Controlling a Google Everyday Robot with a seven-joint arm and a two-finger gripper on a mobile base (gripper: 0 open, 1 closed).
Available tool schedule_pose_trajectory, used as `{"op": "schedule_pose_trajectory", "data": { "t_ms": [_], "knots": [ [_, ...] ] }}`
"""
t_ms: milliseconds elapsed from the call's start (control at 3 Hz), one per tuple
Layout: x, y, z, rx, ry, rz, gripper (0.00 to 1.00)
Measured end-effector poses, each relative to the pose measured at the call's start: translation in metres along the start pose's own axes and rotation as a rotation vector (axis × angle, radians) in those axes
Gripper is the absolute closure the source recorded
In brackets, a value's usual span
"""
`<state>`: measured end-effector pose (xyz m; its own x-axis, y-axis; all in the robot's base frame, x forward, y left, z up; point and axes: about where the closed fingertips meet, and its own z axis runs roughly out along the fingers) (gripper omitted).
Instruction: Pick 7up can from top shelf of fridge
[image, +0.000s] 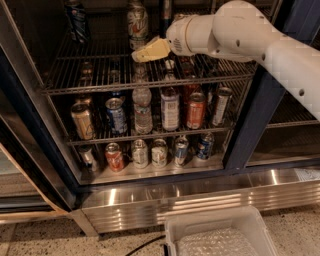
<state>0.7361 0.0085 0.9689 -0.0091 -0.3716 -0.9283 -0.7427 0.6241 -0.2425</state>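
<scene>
The 7up can (137, 20), whitish-silver with green lettering, stands upright at the back of the top shelf (100, 70), a grey wire rack of the fridge (150, 185). My gripper (145, 51), with cream-coloured fingers, reaches in from the right on a white arm. It hovers over the top shelf, just below and in front of the 7up can, pointing left. It holds nothing that I can see.
A dark blue can (76, 20) stands at the shelf's back left and a slim dark can (166, 12) right of the 7up can. Lower racks hold several cans and bottles (142, 110). A white bin (220, 235) sits on the floor in front.
</scene>
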Motion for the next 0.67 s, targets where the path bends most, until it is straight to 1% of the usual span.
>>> {"op": "schedule_pose_trajectory", "data": {
  "t_ms": [333, 667],
  "knots": [
    [-0.0001, 0.0, 0.0, 0.0, 0.0, 0.0, 0.0],
    [-0.0055, 0.0016, 0.0017, 0.012, -0.017, -0.008, 0.0]
  ]
}}
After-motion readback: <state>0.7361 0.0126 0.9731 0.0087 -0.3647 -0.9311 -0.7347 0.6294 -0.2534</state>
